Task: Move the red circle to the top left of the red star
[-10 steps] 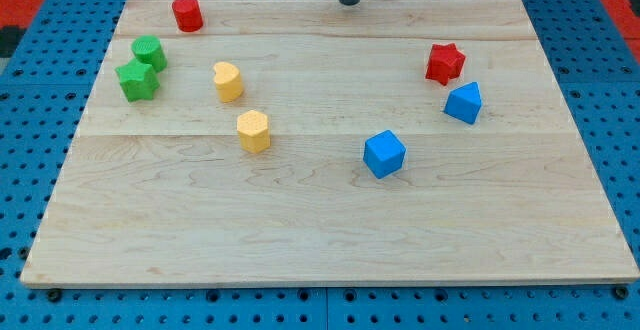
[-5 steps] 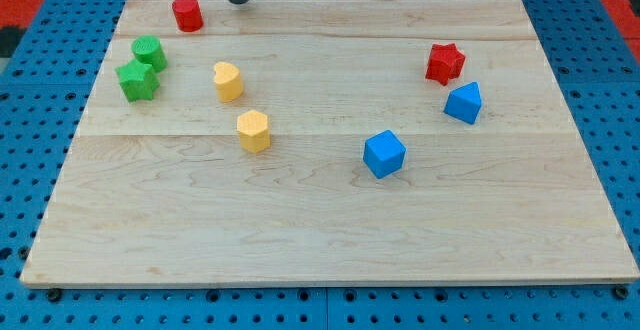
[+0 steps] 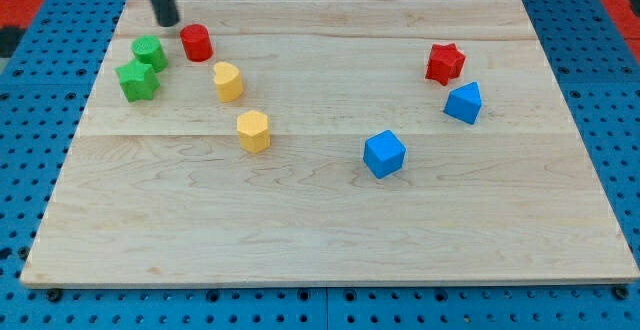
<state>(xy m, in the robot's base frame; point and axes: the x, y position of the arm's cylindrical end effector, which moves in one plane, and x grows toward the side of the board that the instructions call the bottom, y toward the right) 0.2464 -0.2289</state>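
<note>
The red circle (image 3: 196, 43) stands at the board's upper left. My tip (image 3: 167, 21) is just up and left of it, close to touching. The red star (image 3: 445, 63) sits far off at the view's right.
A green circle (image 3: 149, 52) and a green star (image 3: 136, 80) sit left of the red circle. A yellow heart (image 3: 228, 81) and a yellow hexagon (image 3: 253, 130) lie below it. A blue block (image 3: 463, 102) sits under the red star, a blue cube (image 3: 384, 154) near the middle. The wooden board (image 3: 330, 230) lies on blue pegboard.
My tip swept left along the board's top edge to the red circle's upper left. The red circle shifted down and slightly right.
</note>
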